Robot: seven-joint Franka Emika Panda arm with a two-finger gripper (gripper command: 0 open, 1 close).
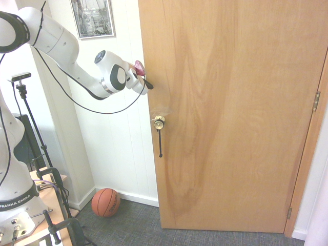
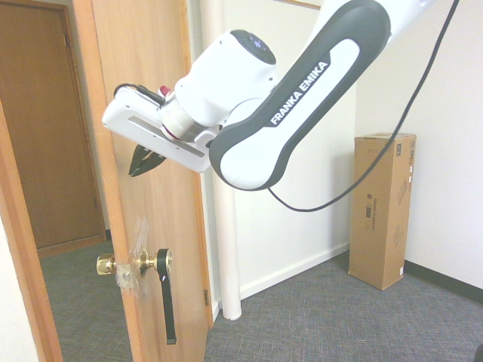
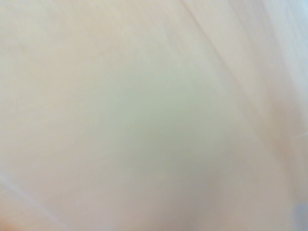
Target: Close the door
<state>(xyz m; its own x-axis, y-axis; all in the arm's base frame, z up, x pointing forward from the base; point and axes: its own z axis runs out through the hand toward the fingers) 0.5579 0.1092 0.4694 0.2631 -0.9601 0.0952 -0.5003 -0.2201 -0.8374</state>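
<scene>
Now, near to far:
Gripper (image 2: 142,161): dark fingers pressed together, holding nothing, tips at the door's free edge above the knob; contact likely, but the blurred wrist view cannot confirm it.
Door (image 1: 230,102): ajar, swung off its frame, hinged on silver hinges.
Handling: judged heavy, rigid, swinging freely; push flat near the free edge for leverage.
Materials: smooth light-brown grained wood; round brass knob (image 1: 159,123) with thin black strap.
Beyond: orange basketball (image 1: 106,202) by white panelled wall; 1 tall cardboard box (image 2: 383,207).
</scene>
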